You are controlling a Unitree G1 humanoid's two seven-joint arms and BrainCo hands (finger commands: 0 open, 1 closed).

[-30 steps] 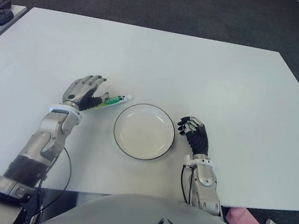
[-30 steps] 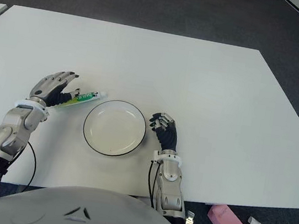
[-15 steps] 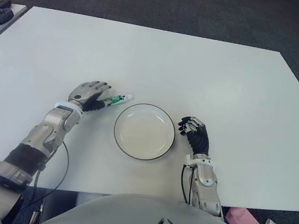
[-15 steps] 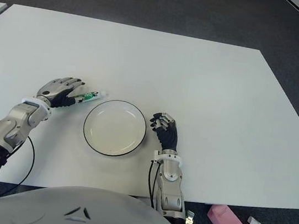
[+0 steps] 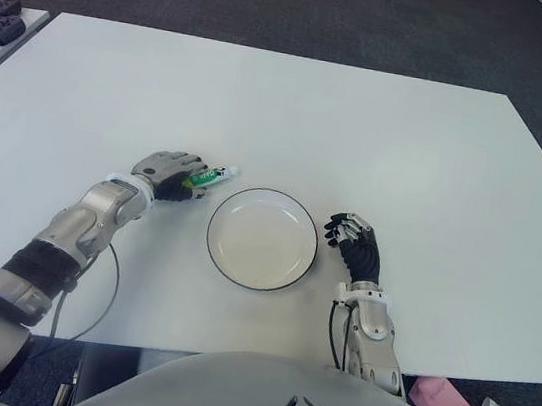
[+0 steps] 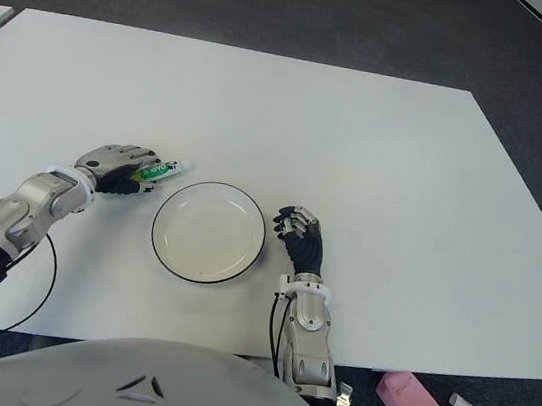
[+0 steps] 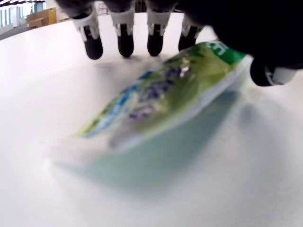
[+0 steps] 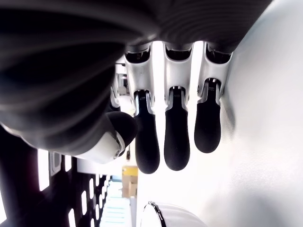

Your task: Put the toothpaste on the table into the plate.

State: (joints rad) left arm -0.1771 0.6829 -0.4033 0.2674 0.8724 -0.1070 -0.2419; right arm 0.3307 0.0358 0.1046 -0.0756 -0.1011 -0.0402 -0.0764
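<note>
The toothpaste lies on the table just left of the plate, which holds nothing. It is covered by the left hand, fingers still spread open; grasping and lifting remain. The right hand, relaxed and holding nothing, shows right of the plate.

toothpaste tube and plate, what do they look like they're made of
Toothpaste tube: looks like soft plastic or laminate with a glossy printed green and white skin. It lies flat and slightly dented under the left robot hand, whose fingers are still spread open.

Plate: probably glazed ceramic, maybe melamine. It is cream with a thin dark rim and a smooth, faintly shiny face.
</note>
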